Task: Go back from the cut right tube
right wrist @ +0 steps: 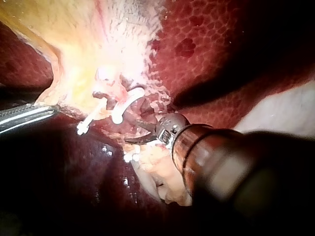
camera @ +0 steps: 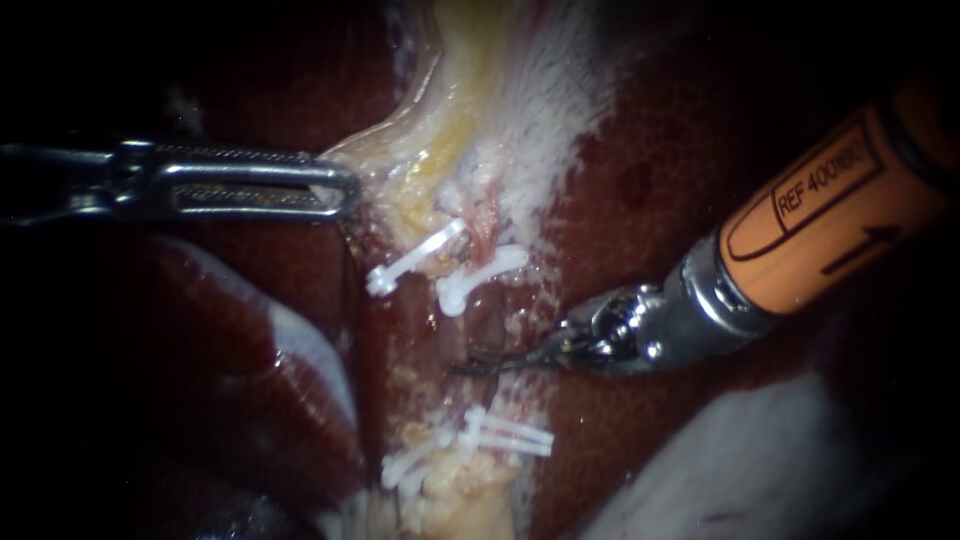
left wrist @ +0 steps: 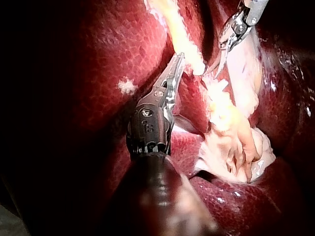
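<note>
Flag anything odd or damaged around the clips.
Nothing stands out: the upper clips and lower clips sit crosswise on either side of the cut gap, and the right instrument lies between them.

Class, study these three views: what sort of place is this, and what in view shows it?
Most likely a surgical practice site, close up: exposed dark red liver, white clips on pale tissue, and two slender instruments, the left instrument gripping that tissue's edge, the right instrument between the clip groups.
</note>
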Controlling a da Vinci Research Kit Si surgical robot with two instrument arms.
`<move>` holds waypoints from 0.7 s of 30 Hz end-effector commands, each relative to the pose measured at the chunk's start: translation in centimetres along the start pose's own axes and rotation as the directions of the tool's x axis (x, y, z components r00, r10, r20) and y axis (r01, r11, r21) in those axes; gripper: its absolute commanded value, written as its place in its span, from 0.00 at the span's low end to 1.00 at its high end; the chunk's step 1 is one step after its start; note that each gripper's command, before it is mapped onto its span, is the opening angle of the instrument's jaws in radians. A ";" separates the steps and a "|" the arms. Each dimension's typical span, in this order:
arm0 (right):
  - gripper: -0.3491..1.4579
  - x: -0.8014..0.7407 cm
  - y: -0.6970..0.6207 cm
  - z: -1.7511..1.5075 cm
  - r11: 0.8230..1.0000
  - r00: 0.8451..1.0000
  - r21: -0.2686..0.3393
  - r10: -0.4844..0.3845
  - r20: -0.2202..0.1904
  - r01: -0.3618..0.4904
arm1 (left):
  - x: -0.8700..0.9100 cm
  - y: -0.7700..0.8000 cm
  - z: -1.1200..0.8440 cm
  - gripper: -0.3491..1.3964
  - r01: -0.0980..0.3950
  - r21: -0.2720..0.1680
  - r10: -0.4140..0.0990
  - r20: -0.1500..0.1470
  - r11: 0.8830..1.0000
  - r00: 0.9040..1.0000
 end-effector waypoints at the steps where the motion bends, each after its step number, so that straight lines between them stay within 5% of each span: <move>1: 0.61 -0.01 0.01 -0.03 1.000 1.000 0.000 -0.015 0.001 0.015 | 0.00 0.00 0.00 0.00 0.000 0.000 0.000 0.000 1.000 1.000; 8: 0.70 -0.14 0.12 -0.38 0.987 0.987 -0.008 -0.160 -0.015 0.160 | 0.02 0.03 -0.05 0.00 -0.001 0.003 0.001 -0.001 1.000 1.000; 12: 0.84 -0.18 0.23 -0.56 0.928 0.927 -0.075 -0.369 -0.061 0.365 | 0.02 0.04 -0.05 0.00 -0.001 0.004 0.001 -0.001 1.000 1.000; 21: 0.96 -0.12 0.37 -0.81 0.790 0.792 -0.160 -0.607 -0.069 0.592 | 0.02 0.05 -0.05 0.00 -0.001 0.004 0.001 -0.001 1.000 1.000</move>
